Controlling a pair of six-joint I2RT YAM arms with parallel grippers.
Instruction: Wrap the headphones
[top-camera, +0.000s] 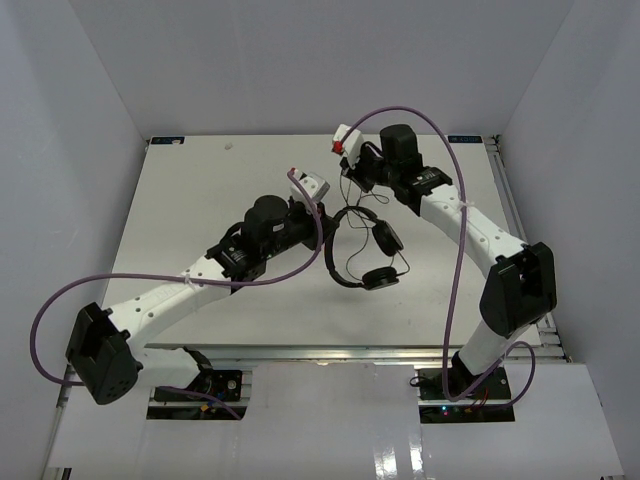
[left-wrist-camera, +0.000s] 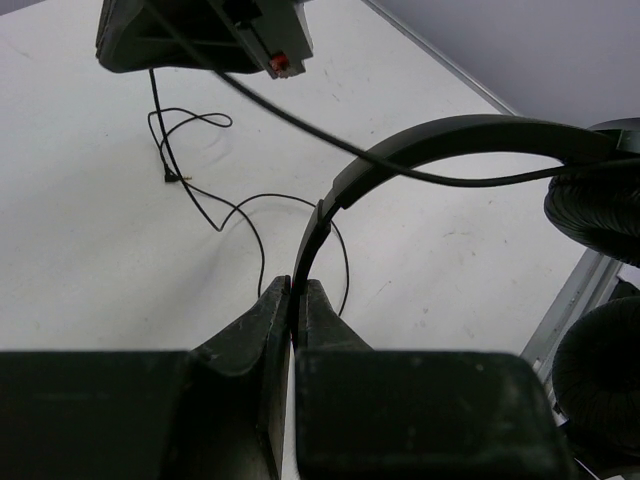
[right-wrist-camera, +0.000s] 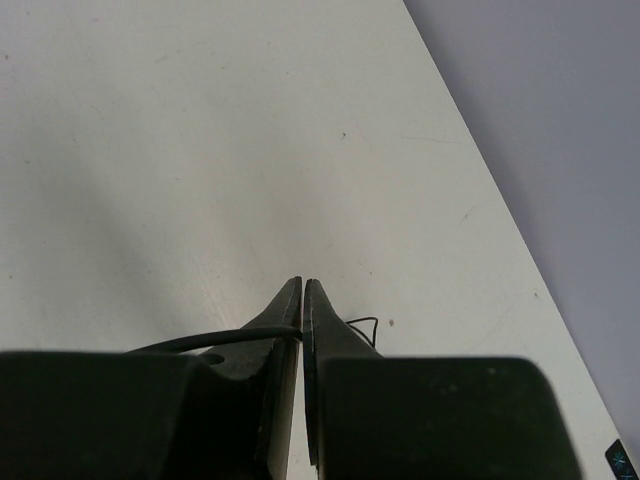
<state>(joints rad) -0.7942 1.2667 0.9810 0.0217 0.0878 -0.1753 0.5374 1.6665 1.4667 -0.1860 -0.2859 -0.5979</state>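
The black headphones (top-camera: 350, 280) are held above the table's middle, their two round ear cups (top-camera: 385, 238) hanging at the right. My left gripper (top-camera: 328, 228) is shut on the thin headband (left-wrist-camera: 450, 140), which rises from between its fingers (left-wrist-camera: 297, 290). The thin black cord (left-wrist-camera: 215, 205) runs slack from the headphones up to my right gripper (top-camera: 352, 175), with loops and the small plug (left-wrist-camera: 170, 180) lying on the table. In the right wrist view my right gripper (right-wrist-camera: 302, 288) is shut on the cord (right-wrist-camera: 200, 343), which leaves it to the left.
The white table (top-camera: 200, 220) is walled in by grey panels on three sides. Thick purple cables (top-camera: 455, 230) arch over both arms. The table's right edge rail (left-wrist-camera: 570, 300) lies well past the ear cups.
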